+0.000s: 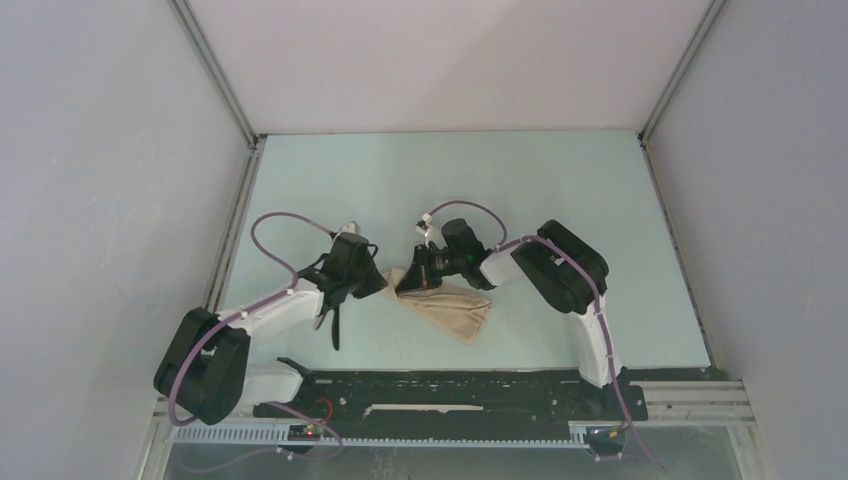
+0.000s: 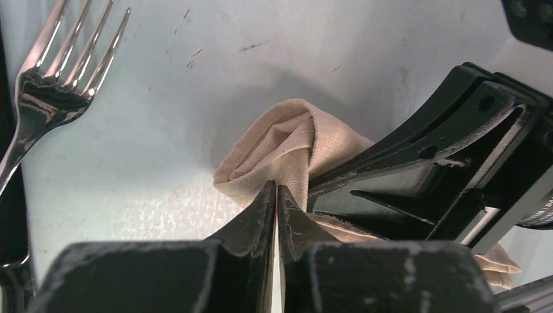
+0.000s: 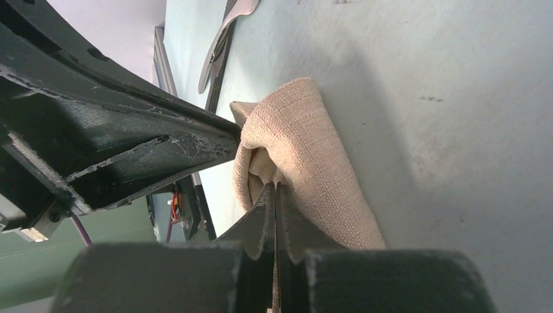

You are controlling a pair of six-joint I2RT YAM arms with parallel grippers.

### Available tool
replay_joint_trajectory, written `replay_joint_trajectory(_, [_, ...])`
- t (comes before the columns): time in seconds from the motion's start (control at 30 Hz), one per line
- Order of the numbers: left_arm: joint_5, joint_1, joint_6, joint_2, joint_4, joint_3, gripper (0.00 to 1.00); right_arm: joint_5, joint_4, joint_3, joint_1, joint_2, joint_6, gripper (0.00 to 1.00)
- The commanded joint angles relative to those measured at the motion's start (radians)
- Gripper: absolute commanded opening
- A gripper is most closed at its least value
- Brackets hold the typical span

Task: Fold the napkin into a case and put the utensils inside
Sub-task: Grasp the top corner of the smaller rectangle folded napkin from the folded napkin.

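Observation:
The beige napkin (image 1: 450, 308) lies as a narrow folded packet on the pale table, its left end lifted and bunched. My left gripper (image 2: 275, 189) is shut, its tips pinching that bunched end of the napkin (image 2: 293, 140). From the other side my right gripper (image 3: 274, 188) is shut on the same end, with cloth (image 3: 306, 150) showing between its jaws. The two grippers (image 1: 383, 283) (image 1: 404, 282) nearly touch. The silver fork (image 2: 59, 85) and the black knife (image 2: 9, 215) lie just left of the napkin; the knife (image 1: 336, 325) pokes out under my left wrist.
A black rail (image 1: 450, 385) runs along the near edge between the arm bases. White enclosure walls stand on the left, right and back. The pale green table (image 1: 450, 180) stretches bare behind the arms.

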Motion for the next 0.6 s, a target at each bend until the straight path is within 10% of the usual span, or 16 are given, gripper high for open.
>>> replay_joint_trajectory(0.0, [0.014,-0.006,0.009,-0.001,0.065,0.010,0.11,0.022,0.029,0.044,0.008,0.010,0.008,0.00])
replay_joint_trajectory(0.57, [0.065,-0.028,-0.021,0.143,0.195,0.027,0.15,0.081,-0.113,0.050,0.028,-0.031,-0.017,0.00])
